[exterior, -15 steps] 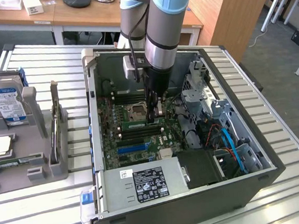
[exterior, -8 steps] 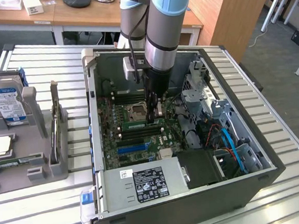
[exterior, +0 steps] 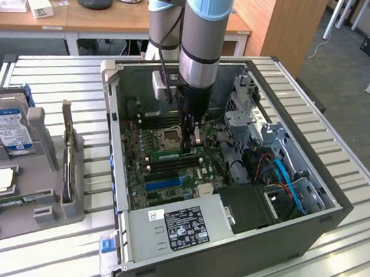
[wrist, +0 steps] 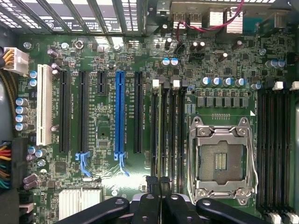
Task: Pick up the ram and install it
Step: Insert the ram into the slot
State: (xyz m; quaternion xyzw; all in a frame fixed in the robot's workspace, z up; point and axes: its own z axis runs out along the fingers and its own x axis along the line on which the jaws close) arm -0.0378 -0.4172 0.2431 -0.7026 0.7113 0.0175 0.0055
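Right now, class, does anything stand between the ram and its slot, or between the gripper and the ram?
Nothing visible does. The ram stands edge-on among the black slots beside the socket, in or just over its own slot. The gripper sits directly over one end of it.

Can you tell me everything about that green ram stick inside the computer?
The ram is a long, thin, green circuit-board stick. It stands on its edge in one of the long black slots on the motherboard, next to the silver processor socket, inside the open computer case. In the wrist view it looks like a narrow line. The gripper has its jaws closed on one end of it.
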